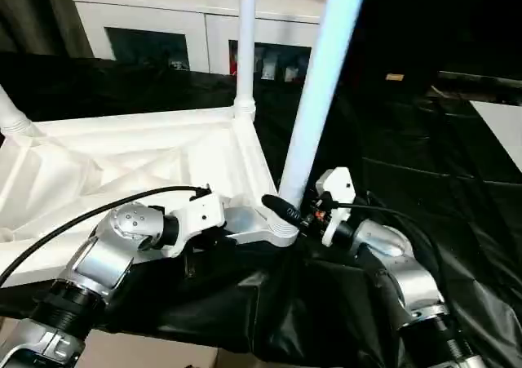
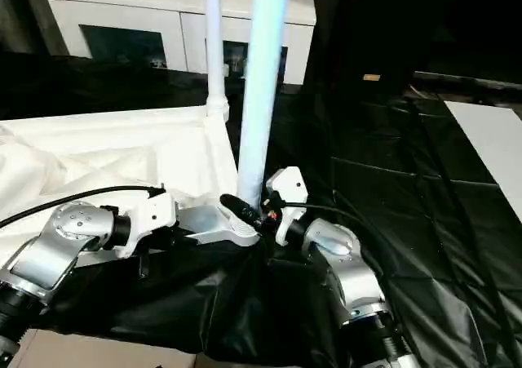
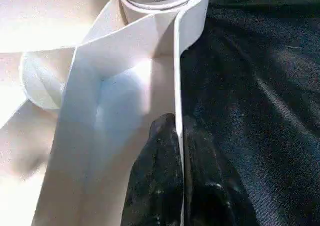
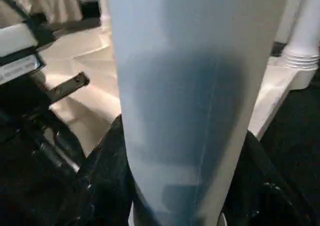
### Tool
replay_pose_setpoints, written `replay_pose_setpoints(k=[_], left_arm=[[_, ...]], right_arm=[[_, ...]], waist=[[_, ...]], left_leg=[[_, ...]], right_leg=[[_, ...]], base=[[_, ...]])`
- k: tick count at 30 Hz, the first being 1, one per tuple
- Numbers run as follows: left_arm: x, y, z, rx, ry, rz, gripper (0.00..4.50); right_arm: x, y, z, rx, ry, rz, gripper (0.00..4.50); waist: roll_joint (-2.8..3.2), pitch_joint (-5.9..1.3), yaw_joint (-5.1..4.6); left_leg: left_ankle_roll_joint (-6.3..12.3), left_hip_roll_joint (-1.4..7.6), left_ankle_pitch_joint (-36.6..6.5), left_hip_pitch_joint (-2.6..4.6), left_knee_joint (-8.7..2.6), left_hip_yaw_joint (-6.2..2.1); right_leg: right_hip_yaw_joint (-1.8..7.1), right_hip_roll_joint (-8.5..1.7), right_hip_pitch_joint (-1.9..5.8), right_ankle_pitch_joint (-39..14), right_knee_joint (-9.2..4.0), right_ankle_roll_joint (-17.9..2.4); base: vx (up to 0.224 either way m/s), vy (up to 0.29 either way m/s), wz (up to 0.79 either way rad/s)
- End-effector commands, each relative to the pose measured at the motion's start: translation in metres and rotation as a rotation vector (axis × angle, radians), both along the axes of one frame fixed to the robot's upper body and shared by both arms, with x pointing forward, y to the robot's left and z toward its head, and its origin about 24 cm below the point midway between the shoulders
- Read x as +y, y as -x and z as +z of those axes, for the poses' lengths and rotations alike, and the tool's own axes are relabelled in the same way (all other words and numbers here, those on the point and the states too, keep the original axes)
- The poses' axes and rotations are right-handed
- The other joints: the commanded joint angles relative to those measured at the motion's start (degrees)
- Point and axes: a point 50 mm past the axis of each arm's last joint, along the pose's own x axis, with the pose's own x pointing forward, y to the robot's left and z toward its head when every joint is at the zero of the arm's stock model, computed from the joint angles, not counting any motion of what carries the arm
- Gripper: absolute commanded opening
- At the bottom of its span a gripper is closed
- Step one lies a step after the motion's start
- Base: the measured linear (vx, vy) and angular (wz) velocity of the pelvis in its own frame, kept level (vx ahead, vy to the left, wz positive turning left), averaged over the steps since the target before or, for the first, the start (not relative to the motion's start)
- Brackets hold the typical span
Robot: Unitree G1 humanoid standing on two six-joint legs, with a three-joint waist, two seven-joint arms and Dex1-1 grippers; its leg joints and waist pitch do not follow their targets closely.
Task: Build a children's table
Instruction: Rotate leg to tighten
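Note:
The children's table top point(image 1: 122, 164) lies upside down on black cloth, its ribbed underside facing up. One white leg point(image 1: 245, 50) stands in the far right corner socket, and another leg's base point(image 1: 11, 115) shows at the left edge. My right gripper point(image 1: 287, 208) is shut on a third leg point(image 1: 320, 82), holding it upright at the near right corner; its black fingers point(image 4: 102, 181) sit either side of the tube point(image 4: 190, 85). My left gripper point(image 3: 179, 151) is shut on the table top's thin side rim point(image 3: 176, 70) close to that same corner.
A white cabinet point(image 1: 163, 13) with glass doors stands behind the table. Black cloth point(image 1: 408, 164) covers the surface to the right, with a white board point(image 1: 506, 131) at the far right edge. My left wrist and its cable point(image 1: 122, 205) lie over the table top's near edge.

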Motion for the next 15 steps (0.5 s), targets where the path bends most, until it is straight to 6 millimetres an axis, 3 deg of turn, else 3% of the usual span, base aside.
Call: replay_pose_setpoints(k=[1,10,15], left_arm=[[-0.007,-0.001,0.004,-0.028,0.039,-0.010,0.00],[-0.005,-0.001,0.005,-0.024,0.037,-0.013,0.00],[-0.001,-0.003,0.006,-0.024,0.027,-0.005,0.00]], right_arm=[[0.005,0.019,-0.041,0.235,0.119,0.095,1.85],[-0.008,0.018,-0.061,0.367,0.212,0.044,1.85],[-0.014,0.019,-0.070,0.384,0.265,0.016,1.85]], waist=[[-0.05,-1.98,-0.11],[0.22,-1.80,-0.35],[0.08,-1.87,-0.57]], left_leg=[[1.98,2.63,-11.9,-0.28,-5.02,-0.48],[-0.02,2.79,-16.6,0.01,-5.41,-0.72],[-0.49,2.83,-18.7,0.07,-5.58,-0.91]], right_leg=[[2.26,-3.77,2.00,-11.6,-4.70,-10.9],[2.32,-3.91,1.45,-17.6,-5.28,-9.6],[2.34,-3.90,1.25,-19.3,-5.47,-8.8]], base=[[0.000,0.000,0.00],[0.000,0.000,0.00],[0.000,0.000,0.00]])
